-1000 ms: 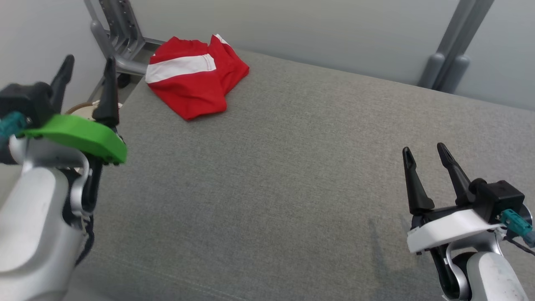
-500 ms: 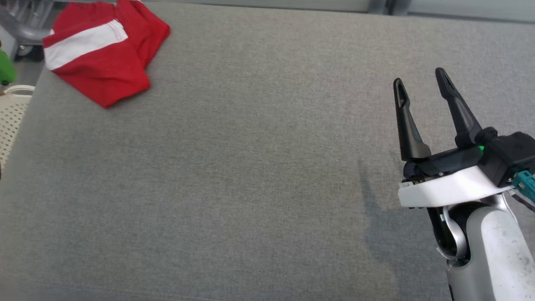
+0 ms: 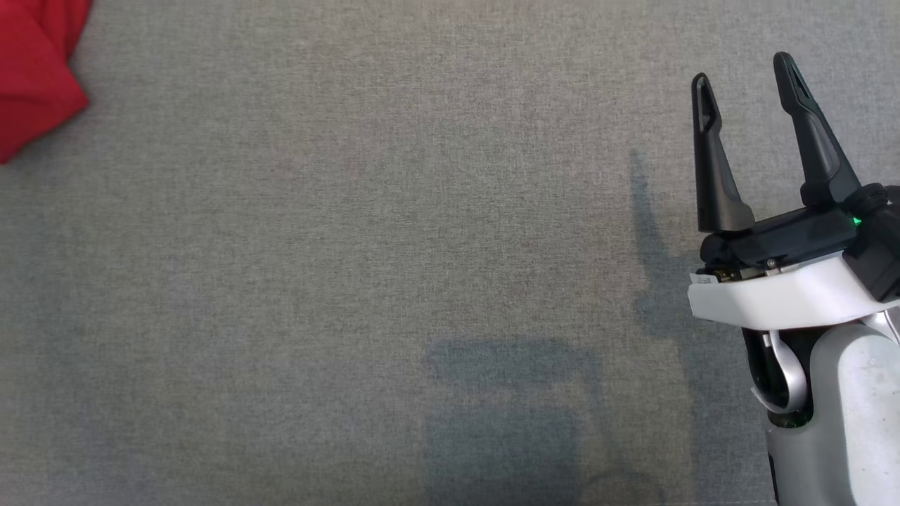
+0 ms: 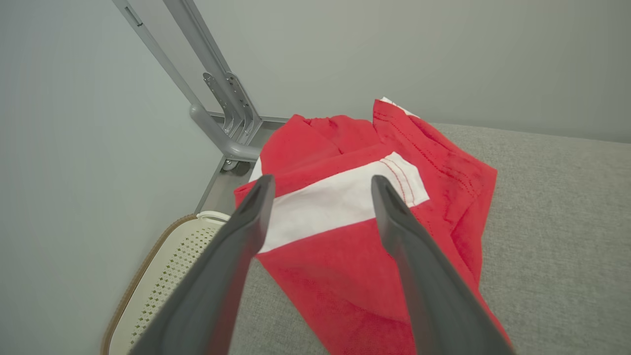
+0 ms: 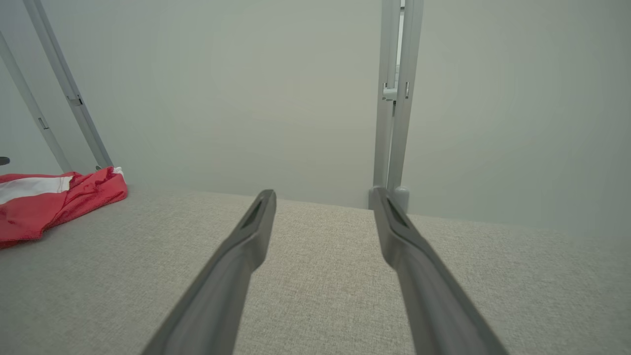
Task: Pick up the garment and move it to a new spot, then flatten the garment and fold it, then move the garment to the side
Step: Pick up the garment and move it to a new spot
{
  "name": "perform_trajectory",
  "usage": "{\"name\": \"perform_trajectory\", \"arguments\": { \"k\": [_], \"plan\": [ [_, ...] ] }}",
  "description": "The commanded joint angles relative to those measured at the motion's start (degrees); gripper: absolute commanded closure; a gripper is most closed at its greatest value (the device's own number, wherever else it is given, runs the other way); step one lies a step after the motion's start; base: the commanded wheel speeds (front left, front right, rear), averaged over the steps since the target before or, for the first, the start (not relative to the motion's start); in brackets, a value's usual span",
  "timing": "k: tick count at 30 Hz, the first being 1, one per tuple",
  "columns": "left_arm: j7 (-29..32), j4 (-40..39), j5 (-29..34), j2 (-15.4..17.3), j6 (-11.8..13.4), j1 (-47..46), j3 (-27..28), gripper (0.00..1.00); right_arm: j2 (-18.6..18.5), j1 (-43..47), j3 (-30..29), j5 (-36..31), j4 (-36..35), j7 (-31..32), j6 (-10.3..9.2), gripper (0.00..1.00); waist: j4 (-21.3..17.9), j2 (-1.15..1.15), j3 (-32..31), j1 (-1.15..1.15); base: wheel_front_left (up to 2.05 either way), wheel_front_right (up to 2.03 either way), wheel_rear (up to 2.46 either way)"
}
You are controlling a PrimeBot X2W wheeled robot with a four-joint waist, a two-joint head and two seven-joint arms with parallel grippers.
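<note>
While the crumpled red garment with a white stripe (image 4: 345,266) lies at the grey fabric bench's (image 3: 351,246) far left corner, left gripper (image 4: 321,181) points at it, jaws apart. Right gripper (image 3: 744,69) is spread too, empty, near the right edge.

No legible text, brand, number or sign is found on any surface inspected; one pale tag (image 3: 703,278) at the base of the right claw (image 3: 743,69) is too small to read.
</note>
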Motion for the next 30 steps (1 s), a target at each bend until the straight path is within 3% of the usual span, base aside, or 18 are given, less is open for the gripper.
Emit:
{"name": "perform_trajectory", "arguments": {
  "k": [1,16,17,18,19,30],
  "plan": [
    [0.17,0.44,0.05,0.65,-0.27,-1.42,-0.01,0.00,-0.14,-0.84,-0.04,-0.43,-0.56,0.08,0.00,0.00,-3.04,0.00,4.26,-0.02,0.00,0.00,0.00],
    [5.74,7.03,-0.50,0.38,0.50,-3.56,-1.66,0.02,-0.15,-3.06,0.83,-2.38,-6.98,1.45,0.00,0.00,-5.69,0.00,7.53,-0.02,0.00,0.00,0.00],
    [5.89,7.30,-0.60,0.23,0.53,-3.45,-1.75,0.24,-0.15,-3.02,0.73,-2.39,-7.19,1.42,0.00,0.00,-5.82,0.00,7.60,-0.02,0.00,0.00,0.00],
    [5.84,7.47,-0.66,0.18,0.58,-3.30,-1.79,0.68,-0.15,-3.00,0.61,-2.35,-7.35,1.39,0.00,0.00,-5.94,0.00,7.66,-0.02,0.00,0.00,0.00],
    [5.62,7.58,-0.69,0.08,0.74,-3.08,-1.84,1.00,-0.15,-2.97,0.52,-2.28,-7.42,1.31,0.00,0.00,-6.05,0.00,7.66,-0.02,0.00,0.00,0.00],
    [-0.56,4.79,0.90,2.17,0.73,-4.67,-2.21,1.00,-0.15,-1.88,-0.58,-0.52,-5.14,-0.75,0.00,0.00,-6.41,0.00,3.65,-0.02,0.00,0.00,0.00]
  ]
}}
